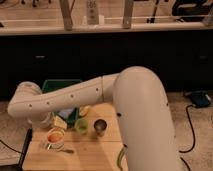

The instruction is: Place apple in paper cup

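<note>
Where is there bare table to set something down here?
The front strip of the table, nearer than the green cup and metal cup, is bare in the middle. Crowded: the back left, where the gripper hangs over the paper cup with the apple, beside the bin.

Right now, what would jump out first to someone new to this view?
The big white arm fills the frame, sweeping from lower right toward the left end of the wooden table. Under its tip the gripper hangs just above the apple, which sits at the mouth of the paper cup. To their right stand a lime-green cup and a dark metal cup.
</note>
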Tool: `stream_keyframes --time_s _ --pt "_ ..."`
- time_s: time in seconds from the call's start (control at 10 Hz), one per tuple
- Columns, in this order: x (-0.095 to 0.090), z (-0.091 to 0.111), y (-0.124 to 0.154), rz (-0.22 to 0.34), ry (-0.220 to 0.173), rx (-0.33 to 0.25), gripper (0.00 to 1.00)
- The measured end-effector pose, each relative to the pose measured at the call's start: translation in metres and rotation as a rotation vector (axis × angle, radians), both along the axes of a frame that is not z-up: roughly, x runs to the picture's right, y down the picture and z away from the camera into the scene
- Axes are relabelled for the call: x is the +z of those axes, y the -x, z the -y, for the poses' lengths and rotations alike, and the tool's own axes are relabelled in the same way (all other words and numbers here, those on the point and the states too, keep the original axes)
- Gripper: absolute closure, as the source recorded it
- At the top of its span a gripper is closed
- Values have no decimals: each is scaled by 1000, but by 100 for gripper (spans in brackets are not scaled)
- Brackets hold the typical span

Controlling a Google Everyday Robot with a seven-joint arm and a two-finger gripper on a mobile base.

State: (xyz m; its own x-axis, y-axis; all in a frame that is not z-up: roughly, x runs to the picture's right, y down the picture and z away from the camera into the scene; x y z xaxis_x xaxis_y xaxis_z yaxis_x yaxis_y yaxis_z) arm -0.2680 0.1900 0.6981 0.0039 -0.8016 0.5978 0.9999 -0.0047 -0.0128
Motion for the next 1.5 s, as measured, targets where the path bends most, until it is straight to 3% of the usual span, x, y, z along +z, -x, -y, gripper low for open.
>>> stream_keyframes --time_s 1.5 --pt "4 -4 -7 36 31 9 20"
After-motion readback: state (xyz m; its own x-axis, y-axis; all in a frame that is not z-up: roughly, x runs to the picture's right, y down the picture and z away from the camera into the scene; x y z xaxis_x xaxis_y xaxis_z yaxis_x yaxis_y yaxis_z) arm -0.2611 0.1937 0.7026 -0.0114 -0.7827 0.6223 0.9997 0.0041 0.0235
